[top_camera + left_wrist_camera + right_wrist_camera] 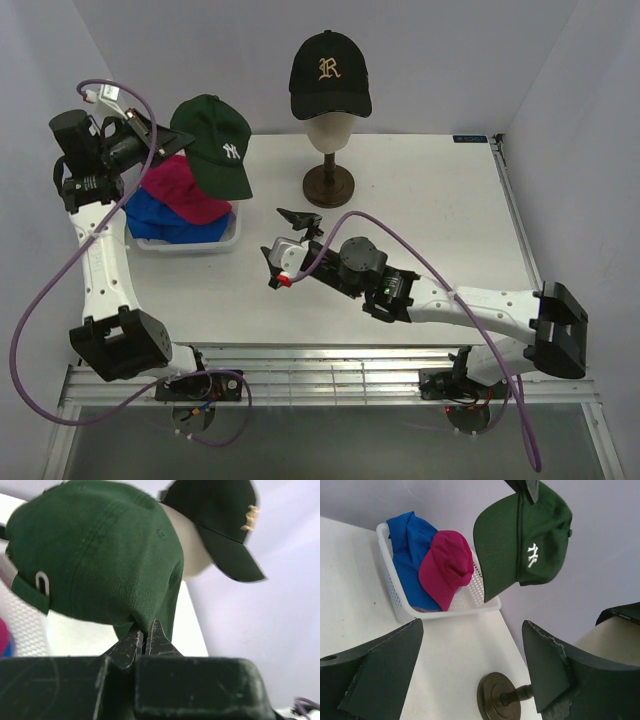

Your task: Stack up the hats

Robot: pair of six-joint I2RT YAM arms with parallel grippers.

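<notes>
White table (420, 200) with basket (185, 247) and brown, perhaps wooden, stand (328, 184)

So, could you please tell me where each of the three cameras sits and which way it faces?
Top external: above and behind the robot, looking down on the table; left arm and right arm visible.
Left wrist: behind the shut left gripper, facing the green cap it pinches, mannequin head beyond.
Right wrist: high over the table, looking through the open right gripper toward the basket and stand.
Both wrist views share the green cap and mannequin head.

White-and-black arms (105, 268); purple cables (352, 214)
</notes>
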